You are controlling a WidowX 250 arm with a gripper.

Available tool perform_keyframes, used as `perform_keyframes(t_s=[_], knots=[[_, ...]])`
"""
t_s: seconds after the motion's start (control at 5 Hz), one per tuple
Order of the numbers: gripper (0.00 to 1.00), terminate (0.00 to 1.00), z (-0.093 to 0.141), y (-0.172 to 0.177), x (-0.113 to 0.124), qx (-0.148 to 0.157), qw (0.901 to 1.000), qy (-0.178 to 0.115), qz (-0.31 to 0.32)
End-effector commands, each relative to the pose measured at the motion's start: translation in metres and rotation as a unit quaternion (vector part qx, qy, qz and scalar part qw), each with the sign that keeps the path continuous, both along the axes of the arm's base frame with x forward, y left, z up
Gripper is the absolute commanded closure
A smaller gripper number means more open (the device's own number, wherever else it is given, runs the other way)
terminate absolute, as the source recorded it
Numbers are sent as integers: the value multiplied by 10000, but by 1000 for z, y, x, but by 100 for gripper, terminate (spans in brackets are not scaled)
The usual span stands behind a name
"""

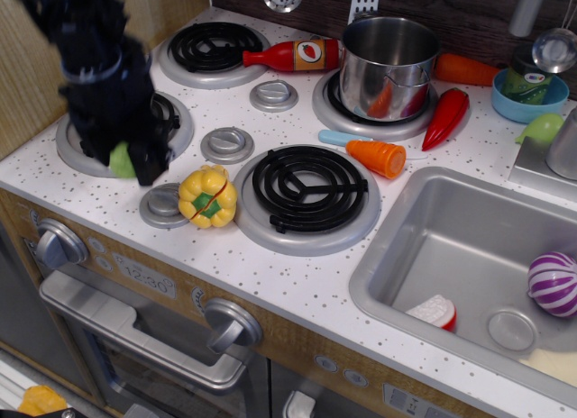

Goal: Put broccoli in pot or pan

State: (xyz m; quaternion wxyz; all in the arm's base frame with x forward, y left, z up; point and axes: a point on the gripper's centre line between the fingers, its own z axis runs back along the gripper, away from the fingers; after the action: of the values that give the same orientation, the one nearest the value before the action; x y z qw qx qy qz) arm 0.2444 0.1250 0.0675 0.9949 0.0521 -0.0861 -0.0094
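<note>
My black gripper [124,159] is shut on the pale green broccoli [121,160] and holds it just above the counter's front left, over the edge of the left front burner. The arm is motion-blurred. The shiny steel pot [389,65] stands on the back right burner, far to the right of the gripper, with an orange reflection on its side.
A yellow pepper [207,195] lies right of the gripper. A ketchup bottle [294,54], an orange carrot piece [379,157], a red chilli [445,118] and a blue bowl [529,96] sit around the pot. The sink [469,274] holds a purple onion [554,283].
</note>
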Motion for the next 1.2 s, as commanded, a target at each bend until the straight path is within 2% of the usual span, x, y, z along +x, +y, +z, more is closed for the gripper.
perform_keyframes(t_s=[0.0, 0.2, 0.4, 0.6, 0.8, 1.0], knots=[[100, 0, 78, -12, 54, -80, 9978, -650, -50], [100, 0, 74, -63, 102, 9, 9960, -888, -110], [100, 0, 69, -91, 151, 143, 9904, -1359, -212], [100, 0, 62, -104, 182, 259, 9806, -1941, -49], [100, 0, 61, -115, 200, 490, 9712, -2333, 10], [100, 0, 60, -122, 213, 454, 9690, -2427, -91]])
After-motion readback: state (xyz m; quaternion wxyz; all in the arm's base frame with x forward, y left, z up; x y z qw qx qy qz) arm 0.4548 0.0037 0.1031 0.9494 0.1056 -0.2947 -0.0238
